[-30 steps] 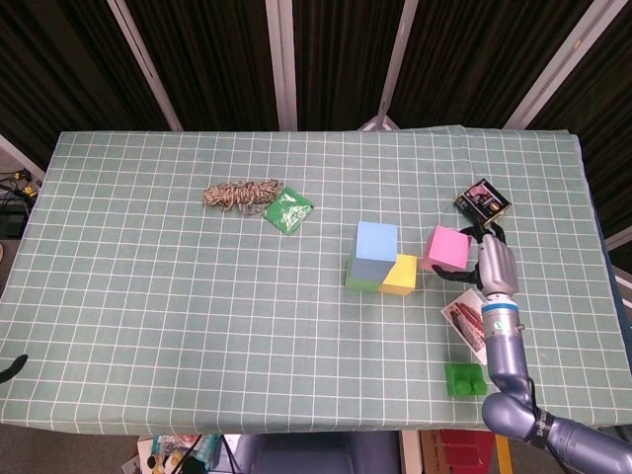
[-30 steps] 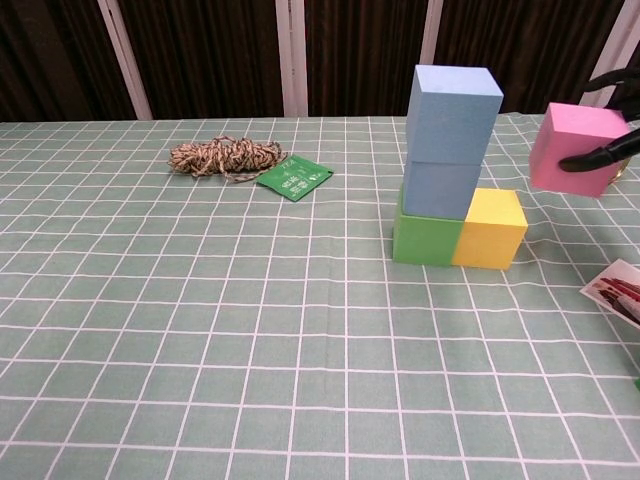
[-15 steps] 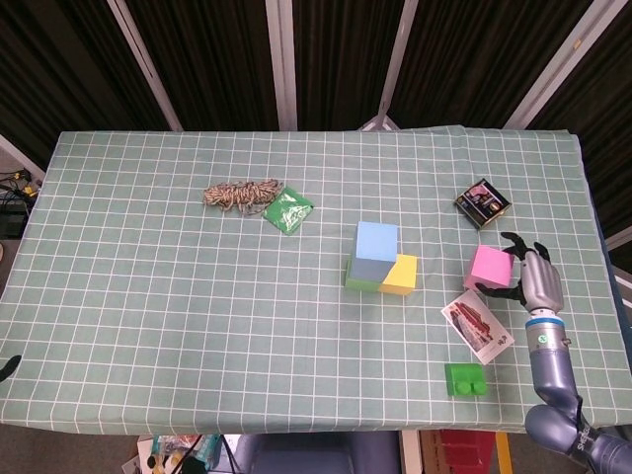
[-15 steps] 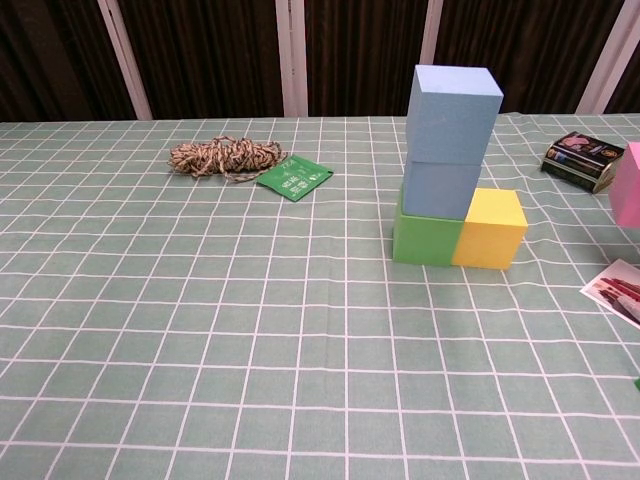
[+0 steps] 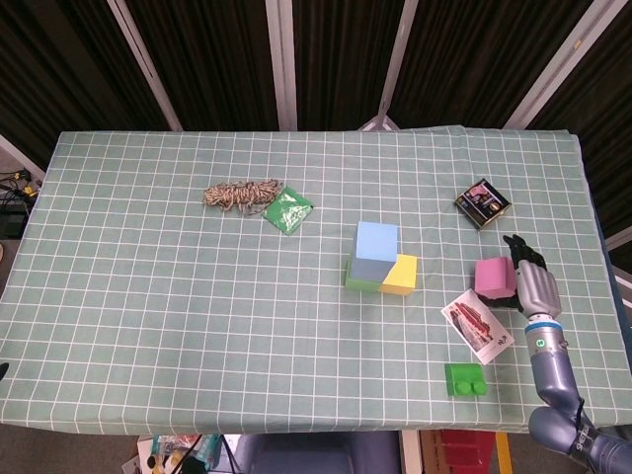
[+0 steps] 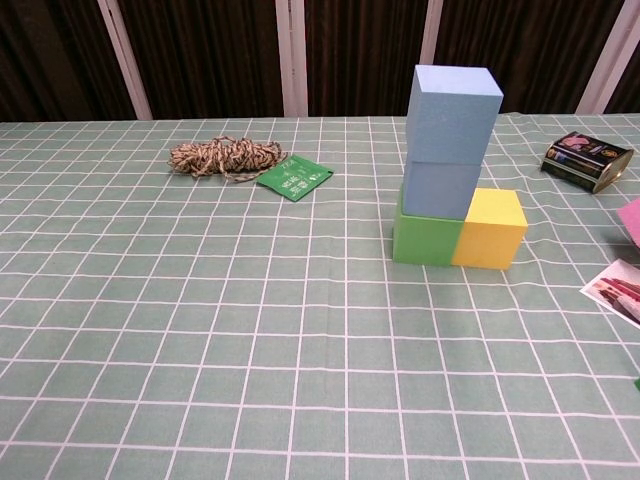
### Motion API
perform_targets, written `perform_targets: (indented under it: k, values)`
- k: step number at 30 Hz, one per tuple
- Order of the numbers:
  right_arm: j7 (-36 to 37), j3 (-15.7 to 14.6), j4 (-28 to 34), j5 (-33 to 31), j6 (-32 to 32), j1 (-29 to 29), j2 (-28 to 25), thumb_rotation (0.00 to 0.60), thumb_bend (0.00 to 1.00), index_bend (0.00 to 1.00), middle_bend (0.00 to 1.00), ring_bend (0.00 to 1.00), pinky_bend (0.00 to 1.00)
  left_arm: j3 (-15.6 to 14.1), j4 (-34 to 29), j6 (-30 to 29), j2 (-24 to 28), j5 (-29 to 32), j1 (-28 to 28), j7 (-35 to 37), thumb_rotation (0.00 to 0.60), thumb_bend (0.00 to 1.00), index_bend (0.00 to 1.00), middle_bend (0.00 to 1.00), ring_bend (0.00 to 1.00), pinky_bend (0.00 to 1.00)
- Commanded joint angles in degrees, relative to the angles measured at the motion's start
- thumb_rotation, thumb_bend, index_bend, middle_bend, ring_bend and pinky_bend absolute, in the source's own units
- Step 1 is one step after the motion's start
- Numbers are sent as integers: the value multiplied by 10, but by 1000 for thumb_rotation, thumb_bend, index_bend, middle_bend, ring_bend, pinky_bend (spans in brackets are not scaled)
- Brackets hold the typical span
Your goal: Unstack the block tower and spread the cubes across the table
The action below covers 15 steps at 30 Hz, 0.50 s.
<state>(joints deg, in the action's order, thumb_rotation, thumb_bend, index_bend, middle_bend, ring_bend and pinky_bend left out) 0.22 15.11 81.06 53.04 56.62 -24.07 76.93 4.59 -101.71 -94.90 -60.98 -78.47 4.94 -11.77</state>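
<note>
Green checked cloth covered the table (image 5: 178, 296), which filled most of both views. The right arm (image 5: 553, 380) rose from the near right corner in the head view, ending in the right hand (image 5: 531, 278), whose fingers wrapped the right-hand side of the pink cube (image 5: 494, 277); the hand held that cube low over the cloth or on it, which of the two could not be told, between the dark box and the photo card. In the chest view only a sliver of this pink cube showed at the right edge. The block tower (image 6: 452, 165) stood near the middle of the table: a light blue cube (image 6: 454, 100) on top of a darker blue cube (image 6: 441, 190), which sat on a green cube (image 6: 424, 239), with a yellow cube (image 6: 490, 228) touching the green one on its right, resting on the cloth. A bundle of twine (image 5: 242, 194) lay on the far left part, and a green packet (image 5: 288, 209) lay just beside it on the right. The photo card (image 5: 477, 326) lay flat near the right hand, and a green brick (image 5: 465, 379) sat near the front edge beside the arm. A small dark box (image 5: 482, 202) rested towards the far right. Only a dark fingertip of the left hand appeared, at the left edge of the head view.
</note>
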Motion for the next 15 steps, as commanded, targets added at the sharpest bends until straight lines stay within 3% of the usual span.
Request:
perform_targets:
  k: [1, 10, 15]
  values:
    - [1, 1, 17, 4, 3, -1, -7, 600, 131, 0, 0, 0, 0, -2, 3, -1, 1, -7, 0, 6, 600, 194, 167, 0, 0, 80]
    - [11, 15, 123, 31, 13, -4, -50, 600, 131, 0, 0, 0, 0, -1, 13, -4, 1, -18, -1, 19, 600, 194, 167, 0, 0, 80]
    - [-27, 22, 162, 4, 9, -27, -45, 600, 132, 0, 0, 0, 0, 0, 20, -7, -2, -26, -2, 24, 600, 194, 167, 0, 0, 80]
